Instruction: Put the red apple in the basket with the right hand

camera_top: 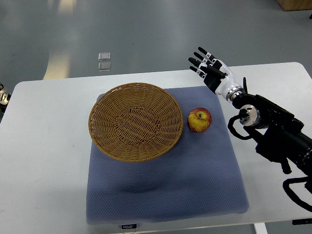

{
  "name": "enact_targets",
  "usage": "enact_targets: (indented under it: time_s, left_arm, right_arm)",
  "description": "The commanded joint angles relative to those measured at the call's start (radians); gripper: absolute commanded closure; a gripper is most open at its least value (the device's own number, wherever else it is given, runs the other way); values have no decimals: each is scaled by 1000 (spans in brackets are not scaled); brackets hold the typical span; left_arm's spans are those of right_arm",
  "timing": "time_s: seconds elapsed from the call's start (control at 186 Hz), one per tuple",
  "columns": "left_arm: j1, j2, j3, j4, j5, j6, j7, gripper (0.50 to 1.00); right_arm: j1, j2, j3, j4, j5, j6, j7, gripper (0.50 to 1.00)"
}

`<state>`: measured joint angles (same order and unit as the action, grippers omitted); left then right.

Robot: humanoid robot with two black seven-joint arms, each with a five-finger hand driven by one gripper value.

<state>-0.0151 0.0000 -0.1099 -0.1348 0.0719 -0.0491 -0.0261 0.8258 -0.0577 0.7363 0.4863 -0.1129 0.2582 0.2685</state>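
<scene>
One apple point(199, 120); one basket point(136, 121); right robot hand point(208, 69) spread, empty

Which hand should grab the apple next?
Right. The right hand, fingers open, hovers just beyond the apple, which sits right of the basket. A sliver of the left hand is in view at the left edge.

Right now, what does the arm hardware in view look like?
The right arm shows from the right edge: the right robot hand has a white palm shell with black fingers, a silver metal wrist ring, then a bulky black forearm with looped black cables. Only a sliver of the left hand visible, at the left edge.
</scene>
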Motion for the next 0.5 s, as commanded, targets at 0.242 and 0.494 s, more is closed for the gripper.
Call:
enact_targets:
  time_s: [0.242, 0.494]
  left_arm:
    - [1, 0, 3, -3, 0, -6, 0, 500]
    - [-2, 0, 3, 12, -1, 3, 0, 500]
  right_arm:
    - [-1, 1, 2, -2, 1, -1, 0, 576]
    - [-1, 2, 2, -5, -1, 1, 0, 576]
